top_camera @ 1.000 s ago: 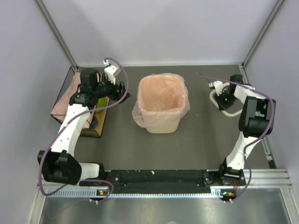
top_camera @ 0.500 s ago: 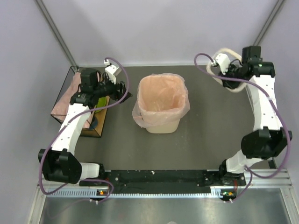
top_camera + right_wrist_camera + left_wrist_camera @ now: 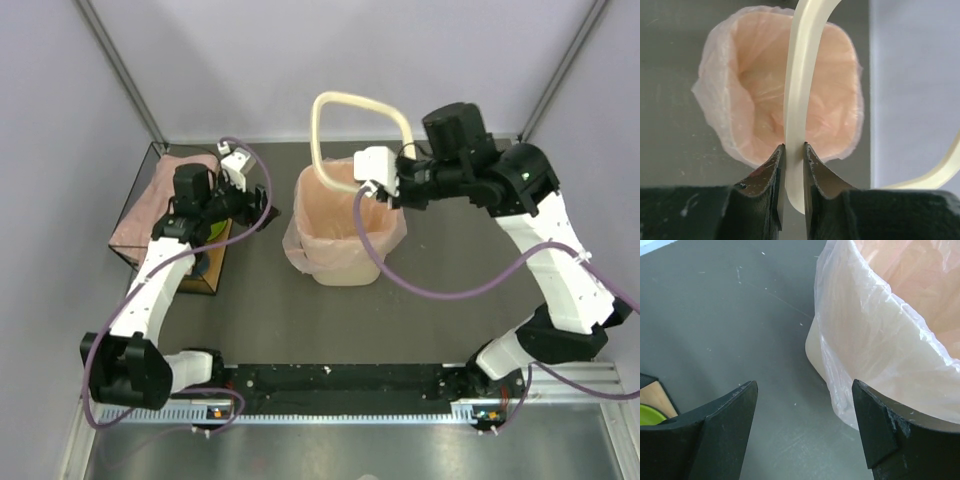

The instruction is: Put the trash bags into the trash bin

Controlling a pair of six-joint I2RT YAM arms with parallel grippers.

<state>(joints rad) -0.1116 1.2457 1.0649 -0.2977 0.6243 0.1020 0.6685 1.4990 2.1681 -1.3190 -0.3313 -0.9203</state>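
The trash bin (image 3: 350, 268) stands in the middle of the desk (image 3: 440, 300), lined with a pink trash bag (image 3: 345, 205). Just above its mouth, the right hand (image 3: 792, 150) pinches an upright cream ring (image 3: 801, 75). The left hand (image 3: 804, 385) hangs spread beside the bin's left wall.

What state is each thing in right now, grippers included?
trash bin, upright, mouth open, lined.
trash bag, spread inside the bin, edge folded over its rim.
cream ring, in the air above the bin, pinched by the right gripper.
right gripper, shut on the cream ring.
left gripper, open, empty, beside the bin.
box, upright at far left, pale pink material on it.
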